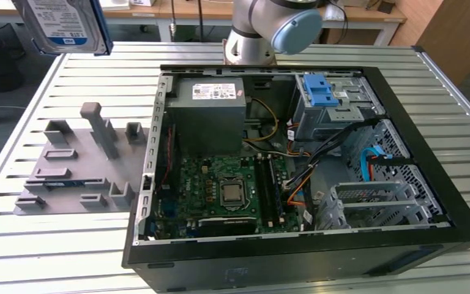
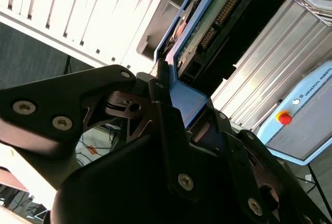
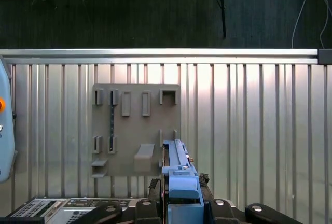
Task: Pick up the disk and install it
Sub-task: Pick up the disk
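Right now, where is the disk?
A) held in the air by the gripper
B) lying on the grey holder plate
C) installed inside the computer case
A: the gripper is shut on the disk, which hangs high above the table in the exterior view.

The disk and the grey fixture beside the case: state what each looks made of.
On the disk, a greyish body, apparently metal, with glossy printed label; its blue bracket looks like smooth plastic; the grey fixture is matte, uniform grey: probably plastic.
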`<control>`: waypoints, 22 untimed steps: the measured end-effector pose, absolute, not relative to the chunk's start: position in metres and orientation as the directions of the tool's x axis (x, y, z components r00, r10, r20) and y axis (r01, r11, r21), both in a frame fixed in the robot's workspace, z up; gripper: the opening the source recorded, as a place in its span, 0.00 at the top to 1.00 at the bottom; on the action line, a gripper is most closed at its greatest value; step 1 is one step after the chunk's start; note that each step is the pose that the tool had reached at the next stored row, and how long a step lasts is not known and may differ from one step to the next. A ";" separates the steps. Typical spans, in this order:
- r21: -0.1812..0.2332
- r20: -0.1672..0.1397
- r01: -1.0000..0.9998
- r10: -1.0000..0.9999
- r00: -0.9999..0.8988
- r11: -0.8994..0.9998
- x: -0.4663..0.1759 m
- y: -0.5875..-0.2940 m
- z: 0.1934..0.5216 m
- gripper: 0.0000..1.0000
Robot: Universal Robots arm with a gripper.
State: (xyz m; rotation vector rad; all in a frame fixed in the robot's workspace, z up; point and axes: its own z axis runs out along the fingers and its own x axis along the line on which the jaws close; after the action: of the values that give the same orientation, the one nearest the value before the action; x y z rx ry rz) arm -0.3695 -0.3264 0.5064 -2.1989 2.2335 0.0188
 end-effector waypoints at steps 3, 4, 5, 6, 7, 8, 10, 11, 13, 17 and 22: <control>0.004 -0.014 -1.000 -1.000 -0.016 0.016 -0.366 -0.326 0.506 0.64; 0.003 -0.014 -1.000 -1.000 -0.016 0.016 -0.365 -0.326 0.506 0.64; 0.003 -0.014 -1.000 -1.000 -0.016 0.016 -0.364 -0.326 0.506 0.64; 0.003 -0.014 -1.000 -1.000 -0.016 0.016 -0.363 -0.326 0.506 0.64; 0.003 -0.014 -1.000 -1.000 -0.016 0.016 -0.362 -0.326 0.506 0.64; 0.004 -0.014 -1.000 -1.000 -0.016 0.016 -0.361 -0.326 0.506 0.64; 0.004 -0.014 -1.000 -1.000 -0.016 0.016 -0.359 -0.326 0.506 0.64; 0.004 -0.014 -1.000 -1.000 -0.016 0.016 -0.358 -0.326 0.506 0.64; 0.003 -0.014 -1.000 -1.000 -0.016 0.016 -0.356 -0.326 0.506 0.64; 0.003 -0.014 -1.000 -1.000 -0.016 0.016 -0.352 -0.326 0.506 0.64; 0.004 -0.014 -1.000 -1.000 -0.016 0.016 -0.347 -0.326 0.506 0.64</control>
State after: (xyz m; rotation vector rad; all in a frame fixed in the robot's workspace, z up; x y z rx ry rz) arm -0.3474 -0.3264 0.5064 -2.1988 2.2337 0.0189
